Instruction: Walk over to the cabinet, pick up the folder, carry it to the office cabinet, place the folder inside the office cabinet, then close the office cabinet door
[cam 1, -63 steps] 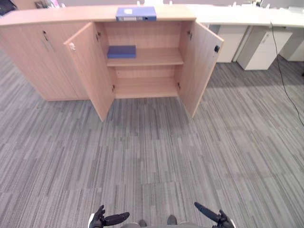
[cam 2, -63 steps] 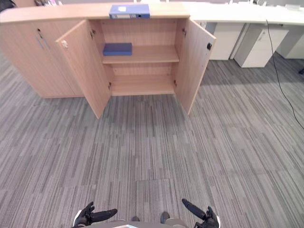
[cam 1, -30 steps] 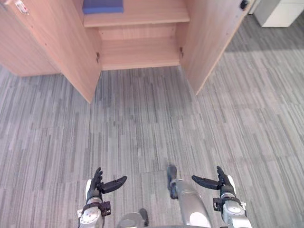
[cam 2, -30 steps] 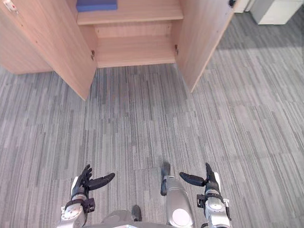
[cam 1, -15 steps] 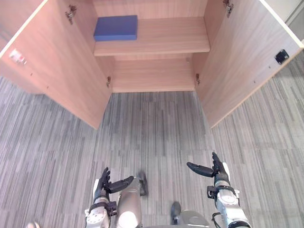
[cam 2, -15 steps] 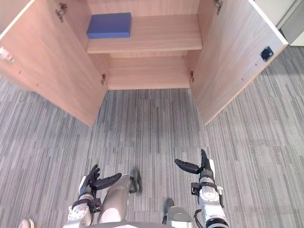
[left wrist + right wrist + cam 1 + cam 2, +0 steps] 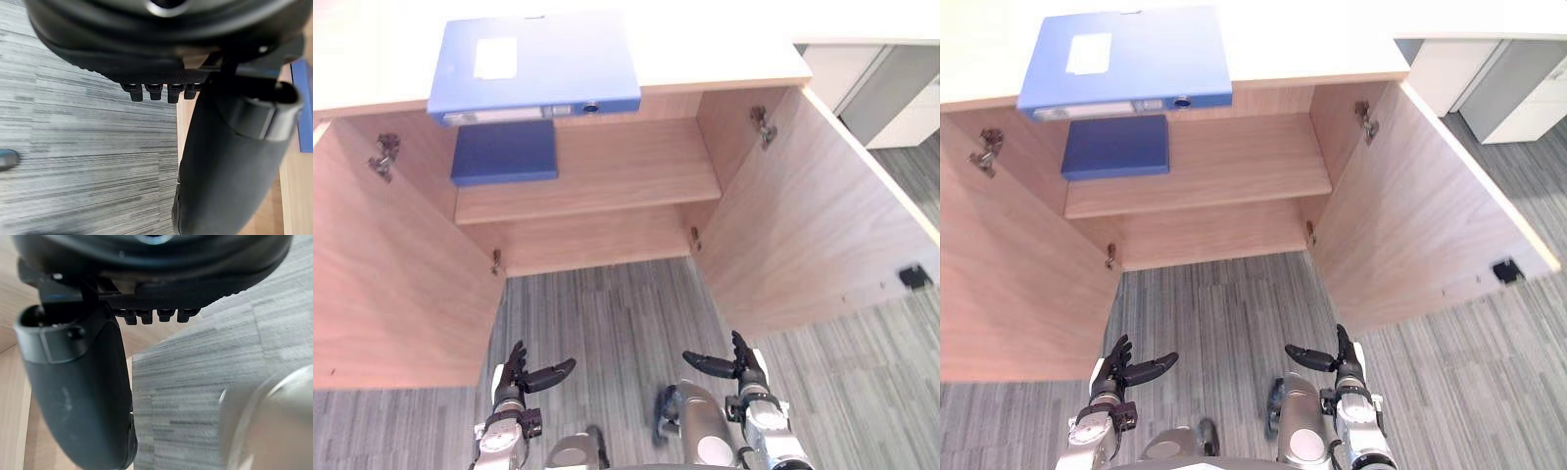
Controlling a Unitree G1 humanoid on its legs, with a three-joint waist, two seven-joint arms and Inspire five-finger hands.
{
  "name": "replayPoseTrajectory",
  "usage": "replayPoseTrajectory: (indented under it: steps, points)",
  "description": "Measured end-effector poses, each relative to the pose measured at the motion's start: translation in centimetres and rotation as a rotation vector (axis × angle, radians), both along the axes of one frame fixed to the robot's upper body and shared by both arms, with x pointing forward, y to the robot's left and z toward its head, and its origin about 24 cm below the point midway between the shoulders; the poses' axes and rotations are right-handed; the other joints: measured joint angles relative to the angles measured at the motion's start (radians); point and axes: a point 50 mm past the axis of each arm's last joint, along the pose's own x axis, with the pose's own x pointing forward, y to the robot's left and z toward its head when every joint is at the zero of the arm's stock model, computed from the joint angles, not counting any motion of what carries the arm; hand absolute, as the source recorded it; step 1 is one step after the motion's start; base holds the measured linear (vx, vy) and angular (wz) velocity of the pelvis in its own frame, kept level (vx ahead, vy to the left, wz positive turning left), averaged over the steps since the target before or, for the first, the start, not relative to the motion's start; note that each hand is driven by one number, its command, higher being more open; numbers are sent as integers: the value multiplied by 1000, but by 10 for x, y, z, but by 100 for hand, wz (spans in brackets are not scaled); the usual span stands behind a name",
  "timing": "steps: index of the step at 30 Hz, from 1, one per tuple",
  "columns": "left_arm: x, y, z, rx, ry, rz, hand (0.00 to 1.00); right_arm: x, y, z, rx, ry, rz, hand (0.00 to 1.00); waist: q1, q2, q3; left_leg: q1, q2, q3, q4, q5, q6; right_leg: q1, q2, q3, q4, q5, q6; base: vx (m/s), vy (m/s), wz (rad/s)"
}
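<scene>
A blue folder (image 7: pixel 536 69) with a white label lies flat on top of the wooden cabinet (image 7: pixel 724 44), at its front edge. Below it the cabinet's two doors (image 7: pixel 396 284) stand wide apart, and a darker blue folder (image 7: pixel 505 152) rests on the middle shelf (image 7: pixel 626 166) at its left end. Low in the eye views, my left hand (image 7: pixel 519 377) and right hand (image 7: pixel 739 367) hang over the carpet with straight fingers, open and holding nothing. Both hands are well short of the cabinet's front.
The right door (image 7: pixel 813 225) swings out toward me with a dark catch (image 7: pixel 911 277) near its edge. Grey striped carpet (image 7: pixel 607 323) lies between the doors. White drawer units (image 7: pixel 891 83) stand at the far right.
The camera has come closer and tipped up: the cabinet top and the labelled folder on it have come into view. Both hands stay low and open.
</scene>
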Motion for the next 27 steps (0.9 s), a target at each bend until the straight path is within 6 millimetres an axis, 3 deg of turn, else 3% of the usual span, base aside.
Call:
replayPoseTrajectory:
  steps: [1, 2, 4, 6, 7, 10, 11, 12, 14, 16, 20, 24, 27]
  points:
    - [0, -6, -3, -21, 17, -3, 100, 2, -7, 0, -16, 15, -8, 100, 2, 38, -12, -20, 37, -17, 41, 4, -16, -15, 21, 0, 49, -46, -4, 551, -166, 28]
    - [1, -9, -3, -23, 13, -11, 100, 1, -9, 1, -18, 9, -18, 100, -2, 39, -16, -35, 39, -26, 83, 10, -24, -12, 17, -4, 64, -84, -3, 493, -155, 23]
    - [5, -19, -4, -49, 1, -12, 100, -3, -13, 2, -23, 7, -39, 100, -6, 53, -8, -160, 120, -28, 438, 50, -67, 83, 22, -46, 60, -161, -6, 476, -192, 52]
    - [2, -25, -4, -66, -6, -7, 100, -14, -10, 1, -12, 14, -56, 100, 19, 48, -12, -230, 178, 15, 583, 8, -58, 192, 37, -68, 8, -185, -14, 385, -135, 29]
    - [2, -29, -2, -76, -17, -6, 100, -12, -10, 4, -9, -16, -70, 100, 32, 44, -16, -271, 179, 41, 540, -5, -36, 228, 37, -68, -25, -186, -13, 382, -92, 3]
    - [4, -30, -1, -77, -30, -6, 100, -1, -12, 10, -10, -57, -86, 100, 34, 51, -22, -307, 153, 43, 278, 24, -23, 275, 37, -63, -69, -183, -7, 257, -7, -9]
    - [5, -29, 0, -74, -34, -6, 100, 0, -14, 10, -9, -61, -101, 100, 34, 59, -27, -303, 137, 30, 134, 103, -26, 282, 40, -56, -76, -186, 3, 263, 60, -16]
    - [6, -29, 3, -72, -47, -5, 100, -1, -17, 10, -10, -58, -117, 100, 33, 78, -37, -304, 135, 22, 39, 229, -27, 291, 54, -52, -83, -192, 15, 296, 102, -17]
    - [10, -24, 11, -53, -86, -8, 100, -12, -17, 3, 0, -21, -143, 100, 34, 62, -48, -255, 96, 22, -40, 249, -15, 312, 27, -42, -109, -195, 44, 254, 137, 8]
    - [13, -22, 20, -42, -132, -8, 100, -17, -18, 1, 0, -7, -152, 100, 35, 63, -49, -243, 78, 26, -76, 261, -7, 315, 15, -41, -121, -193, 52, 114, 87, 10]
    - [18, -9, 59, 12, -314, 34, 100, -23, -15, -3, 13, 14, -156, 100, 44, 64, -50, -195, 47, 27, -145, 278, 2, 348, 3, -42, -159, -185, 66, 74, 69, 3]
    - [19, 1, 109, 123, -539, 56, 100, -25, -17, -2, 4, 7, -151, 100, 56, 83, -76, -173, 39, 16, -173, 283, 6, 369, 4, -43, -173, -184, 67, 22, 10, 6]
    - [18, 3, 133, 222, -633, 33, 100, -25, -20, -2, -4, 6, -139, 100, 57, 98, -88, -161, 34, 2, -192, 293, 7, 379, 4, -51, -173, -183, 69, -23, -3, 12]
